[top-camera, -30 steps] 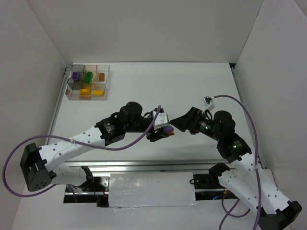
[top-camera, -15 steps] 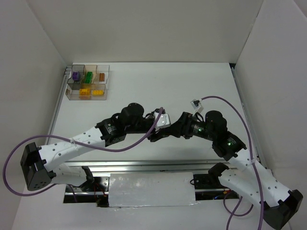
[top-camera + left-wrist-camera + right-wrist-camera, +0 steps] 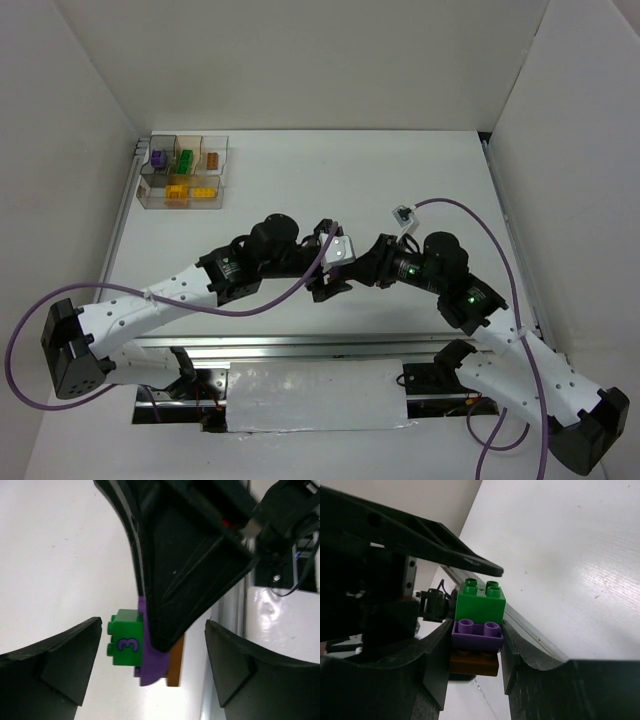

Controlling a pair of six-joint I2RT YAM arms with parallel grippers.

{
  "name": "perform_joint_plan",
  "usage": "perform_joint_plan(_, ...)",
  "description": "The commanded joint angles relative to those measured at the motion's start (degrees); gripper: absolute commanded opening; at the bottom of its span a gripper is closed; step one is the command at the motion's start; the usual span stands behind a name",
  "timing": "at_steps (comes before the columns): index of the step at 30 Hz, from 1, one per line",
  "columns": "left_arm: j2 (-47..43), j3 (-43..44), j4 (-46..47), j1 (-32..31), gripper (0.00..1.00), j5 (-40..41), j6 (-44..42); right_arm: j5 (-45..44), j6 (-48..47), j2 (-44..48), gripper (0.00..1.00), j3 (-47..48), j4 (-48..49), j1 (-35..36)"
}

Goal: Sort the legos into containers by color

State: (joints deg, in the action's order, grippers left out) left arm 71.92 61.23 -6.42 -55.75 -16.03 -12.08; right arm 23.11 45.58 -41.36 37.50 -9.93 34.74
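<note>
A small stack of three legos hangs between both grippers above the table's middle: a green brick [image 3: 480, 602] marked 3 [image 3: 125, 644], a purple one [image 3: 476, 636] and a brown one [image 3: 474, 663]. My right gripper [image 3: 476, 645] is shut on the stack, its fingers pressed against the purple and brown bricks. My left gripper [image 3: 154, 645] is open around the same stack, with a gap on each side. From above, the two grippers [image 3: 338, 268] meet and hide the stack. The containers [image 3: 146, 190] stand at the far left, holding purple [image 3: 158, 157], green [image 3: 186, 159], orange [image 3: 212, 159] and yellow [image 3: 205, 192] legos.
White walls enclose the table on three sides. A metal rail [image 3: 300, 345] runs along the near edge by the arm bases. Purple cables [image 3: 500, 225] loop off both arms.
My right gripper moved left to the stack and shut on it. The left gripper, which held the stack before, has opened its jaws off it.
</note>
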Motion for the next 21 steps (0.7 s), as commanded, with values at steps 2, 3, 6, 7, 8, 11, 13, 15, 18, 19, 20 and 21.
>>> perform_joint_plan(2,-1.9,1.6,3.3,-0.5,1.0,-2.5,2.6,1.4,-5.0,-0.8,0.0,-1.4,8.4,0.2)
perform_joint_plan(3,-1.4,3.1,1.6,-0.4,1.0,-2.2,3.2,2.8,-6.6,-1.1,0.0,-1.4,9.1,0.1)
perform_joint_plan(6,-0.4,6.3,-3.4,-0.4,1.0,-1.1,4.6,1.9,-10.3,-1.4,0.0,-0.9,9.4,-1.2)
perform_joint_plan(7,-1.1,6.6,-4.1,-0.4,0.99,-0.1,5.3,2.0,-11.2,-1.5,0.0,-0.6,9.1,-1.7)
perform_joint_plan(8,-1.8,6.7,-4.5,-0.4,0.99,0.6,6.4,2.5,-11.9,-2.0,0.0,-0.5,9.1,-2.6)
perform_joint_plan(11,-5.5,5.4,-4.1,-0.4,0.99,2.7,9.2,8.4,-14.9,-2.5,0.0,-0.4,9.8,-7.1)
perform_joint_plan(13,-7.7,5.5,-4.3,-0.4,1.0,4.7,10.8,12.6,-17.1,-2.3,0.0,-0.1,11.4,-8.4)
perform_joint_plan(15,-8.9,6.6,-5.4,-0.4,1.0,8.4,14.8,15.7,-21.9,-2.2,0.0,0.2,10.5,-9.3)
perform_joint_plan(18,-10.3,9.0,-6.9,0.2,1.0,12.6,20.1,24.7,-27.3,-1.8,0.0,1.0,9.8,-9.4)
perform_joint_plan(19,-10.3,9.8,-8.3,0.6,1.0,12.3,22.9,27.6,-27.6,-0.9,0.0,0.2,11.7,-9.4)
perform_joint_plan(20,-10.0,11.9,-9.3,2.0,1.0,10.1,24.2,32.6,-27.9,-0.5,0.0,-0.4,12.9,-9.4)
perform_joint_plan(21,-9.5,12.8,-10.0,2.8,0.99,8.8,25.5,34.9,-27.7,0.4,0.0,-1.1,15.3,-9.4)
